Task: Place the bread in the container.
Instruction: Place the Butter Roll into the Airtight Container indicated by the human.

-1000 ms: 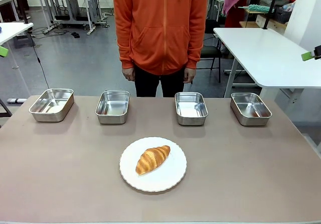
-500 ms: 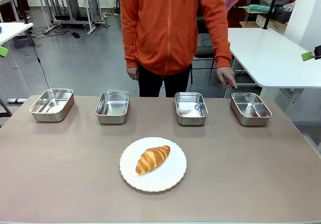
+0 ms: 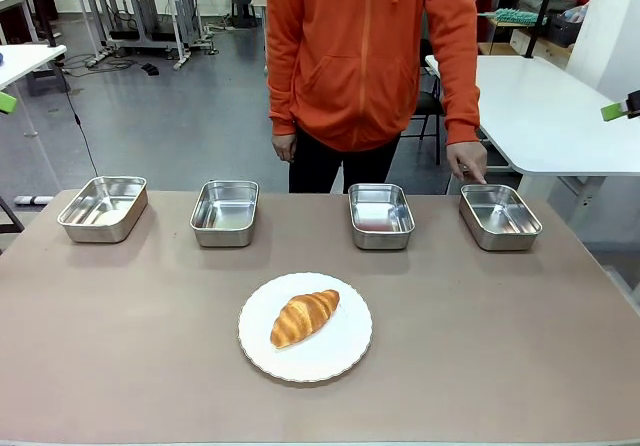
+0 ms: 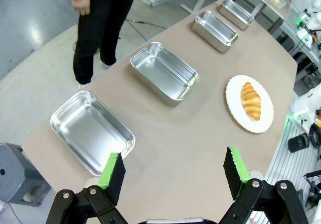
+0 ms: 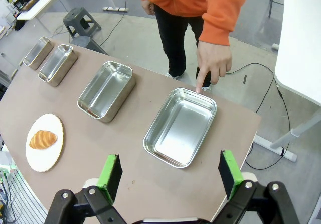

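We see the golden-brown crescent croissant (image 3: 304, 317) on the round white plate (image 3: 345, 351), near centre. A person's hand (image 3: 467, 160) points at the far-right shiny rectangular steel tray (image 3: 500, 216). Our left gripper (image 4: 173, 170) and right gripper (image 5: 170, 173) hover, jaws apart, empty.

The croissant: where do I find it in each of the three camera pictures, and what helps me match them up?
Front view: croissant at lower centre, on the white plate.
Left wrist view: right of centre, on the plate.
Right wrist view: far left, on the plate.
Shared landmark: the person's hand pointing at the end tray.
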`<action>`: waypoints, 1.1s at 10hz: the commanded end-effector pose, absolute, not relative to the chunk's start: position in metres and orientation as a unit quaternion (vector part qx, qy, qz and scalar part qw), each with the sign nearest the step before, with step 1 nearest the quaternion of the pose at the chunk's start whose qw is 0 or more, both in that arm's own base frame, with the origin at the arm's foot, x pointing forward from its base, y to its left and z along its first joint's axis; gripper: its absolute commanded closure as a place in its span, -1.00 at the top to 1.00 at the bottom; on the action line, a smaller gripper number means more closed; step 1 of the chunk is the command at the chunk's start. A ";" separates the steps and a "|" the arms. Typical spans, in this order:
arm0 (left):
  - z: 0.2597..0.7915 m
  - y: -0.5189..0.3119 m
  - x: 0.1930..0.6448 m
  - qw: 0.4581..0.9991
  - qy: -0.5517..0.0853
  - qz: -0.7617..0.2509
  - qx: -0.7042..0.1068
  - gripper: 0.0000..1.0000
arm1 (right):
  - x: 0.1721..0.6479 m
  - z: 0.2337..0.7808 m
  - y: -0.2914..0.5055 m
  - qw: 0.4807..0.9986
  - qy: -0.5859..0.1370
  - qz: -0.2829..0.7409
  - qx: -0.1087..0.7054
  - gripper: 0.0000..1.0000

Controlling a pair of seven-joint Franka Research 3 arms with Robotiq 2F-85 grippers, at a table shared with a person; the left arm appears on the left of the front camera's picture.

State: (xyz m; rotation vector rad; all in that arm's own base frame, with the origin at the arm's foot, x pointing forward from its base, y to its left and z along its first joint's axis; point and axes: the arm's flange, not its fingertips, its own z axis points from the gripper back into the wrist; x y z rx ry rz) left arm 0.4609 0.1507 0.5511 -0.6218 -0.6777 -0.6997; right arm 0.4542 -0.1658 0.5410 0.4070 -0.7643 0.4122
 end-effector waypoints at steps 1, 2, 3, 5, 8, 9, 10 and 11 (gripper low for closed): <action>0.553 0.152 0.460 0.835 -0.327 -0.328 -0.296 1.00 | 0.455 0.541 -0.165 0.885 -0.370 0.199 0.200 1.00; 0.553 0.152 0.460 0.835 -0.327 -0.328 -0.296 1.00 | 0.455 0.541 -0.165 0.885 -0.370 0.199 0.200 1.00; 0.553 0.152 0.460 0.835 -0.327 -0.328 -0.296 1.00 | 0.455 0.541 -0.165 0.885 -0.370 0.199 0.200 1.00; 0.553 0.152 0.460 0.835 -0.327 -0.328 -0.296 1.00 | 0.455 0.541 -0.165 0.885 -0.370 0.199 0.200 1.00; 0.553 0.152 0.460 0.835 -0.327 -0.328 -0.296 1.00 | 0.454 0.541 -0.166 0.887 -0.368 0.198 0.196 1.00; 0.553 0.152 0.460 0.835 -0.327 -0.328 -0.296 1.00 | 0.454 0.545 -0.143 0.882 -0.361 0.235 0.190 1.00; 0.553 0.152 0.460 0.835 -0.327 -0.328 -0.296 1.00 | 0.453 0.549 -0.114 0.875 -0.352 0.274 0.187 1.00; 0.553 0.152 0.460 0.835 -0.327 -0.328 -0.296 1.00 | 0.449 0.551 -0.077 0.865 -0.342 0.319 0.182 1.00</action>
